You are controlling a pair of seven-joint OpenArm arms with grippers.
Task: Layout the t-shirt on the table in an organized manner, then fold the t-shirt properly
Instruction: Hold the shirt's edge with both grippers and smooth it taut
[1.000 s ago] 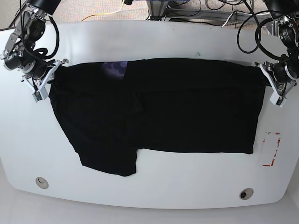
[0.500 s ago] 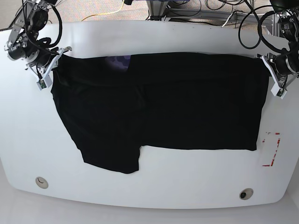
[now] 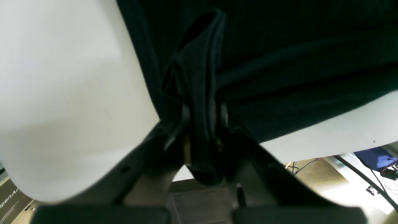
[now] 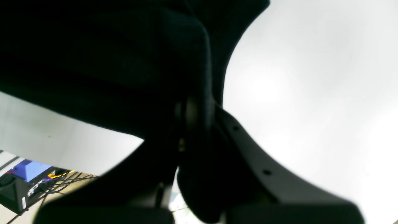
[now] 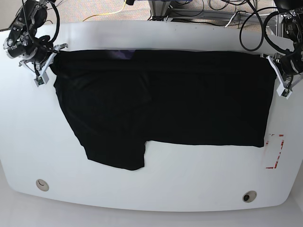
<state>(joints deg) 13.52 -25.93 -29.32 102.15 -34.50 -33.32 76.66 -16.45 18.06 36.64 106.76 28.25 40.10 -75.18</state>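
Observation:
The black t-shirt (image 5: pixel 180 99) lies spread wide across the white table (image 5: pixel 156 189), with one flap hanging lower at the front left. A sliver of purple print (image 5: pixel 122 55) shows at its far edge. My left gripper (image 5: pixel 279 78) is shut on the shirt's far right corner, and in the left wrist view a bunched fold of the t-shirt (image 3: pixel 199 77) sits pinched in the left gripper (image 3: pixel 202 121). My right gripper (image 5: pixel 46 64) is shut on the far left corner. The right wrist view shows the t-shirt (image 4: pixel 93 62) clamped in the right gripper (image 4: pixel 194 115).
Red tape marks (image 5: pixel 276 151) sit just right of the shirt's lower right corner. Two small round holes (image 5: pixel 42 184) (image 5: pixel 249 196) lie near the front edge. Cables (image 5: pixel 199 9) trail on the floor behind the table's far edge.
Both grippers have moved toward the far edge, dragging the shirt's top edge back with them. The cloth now lies flatter and straighter, and less purple shows.

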